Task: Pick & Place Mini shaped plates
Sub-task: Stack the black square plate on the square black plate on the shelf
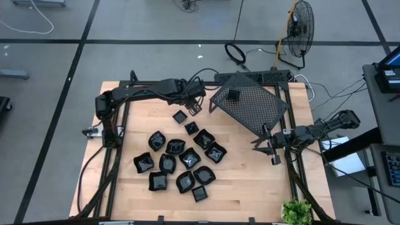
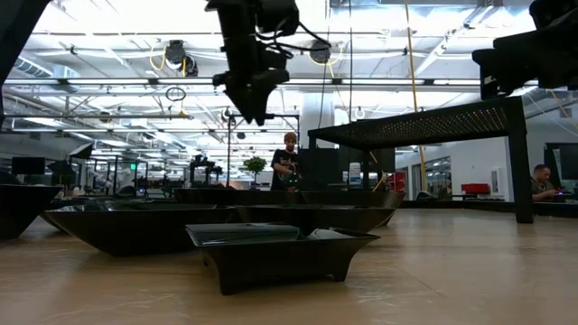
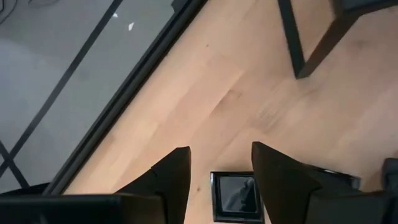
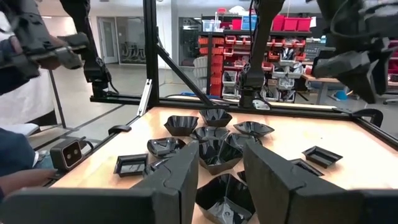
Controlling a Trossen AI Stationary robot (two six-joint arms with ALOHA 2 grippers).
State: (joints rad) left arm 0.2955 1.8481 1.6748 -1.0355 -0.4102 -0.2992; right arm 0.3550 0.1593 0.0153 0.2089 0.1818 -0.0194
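No legible labels or writing that I can see. L gripper (image 3: 219, 177) hangs empty, jaws apart, above a square plate (image 3: 235, 194) beside the rack (image 1: 253, 106). R gripper (image 4: 219, 168), on the rack's other side, jaws parted too, holds nothing.

Left gripper (image 1: 194, 110) hovers with fingers apart; right gripper (image 1: 273, 148) likewise.
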